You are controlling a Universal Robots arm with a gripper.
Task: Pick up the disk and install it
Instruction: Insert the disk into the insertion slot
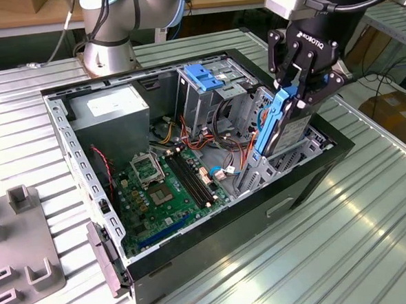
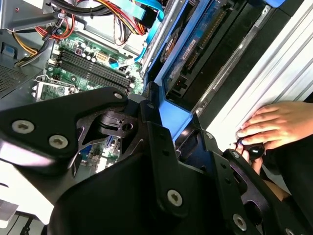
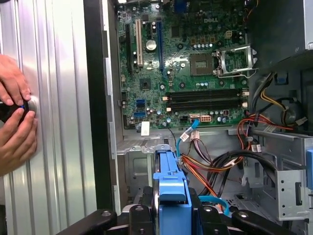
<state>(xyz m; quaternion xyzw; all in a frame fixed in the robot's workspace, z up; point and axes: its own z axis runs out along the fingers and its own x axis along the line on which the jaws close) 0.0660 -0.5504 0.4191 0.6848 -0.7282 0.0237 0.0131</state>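
Note:
The disk point(image 1: 282, 130), black with blue rails, stands on edge and slightly tilted over the drive bay at the exterior view's right end of the open computer case point(image 1: 308, 187). My gripper point(image 1: 297, 94) is shut on its upper end, one finger on each side. The disk's lower end reaches down among the metal bay walls; whether it touches them I cannot tell. In the first wrist view the blue rail of the disk point(image 3: 171, 188) rises from between my gripper point(image 3: 171, 218). The second wrist view has the disk point(image 2: 174, 118) pinched in my gripper point(image 2: 164, 129).
Inside the case lie the green motherboard point(image 1: 165, 185), a grey power-supply box point(image 1: 111, 109), a blue latch on the drive cage point(image 1: 200, 76) and loose cables point(image 3: 220, 161). A person's hands point(image 3: 14, 122) rest on the ribbed table beside the case. A grey fixture point(image 1: 23, 252) sits at the exterior view's left.

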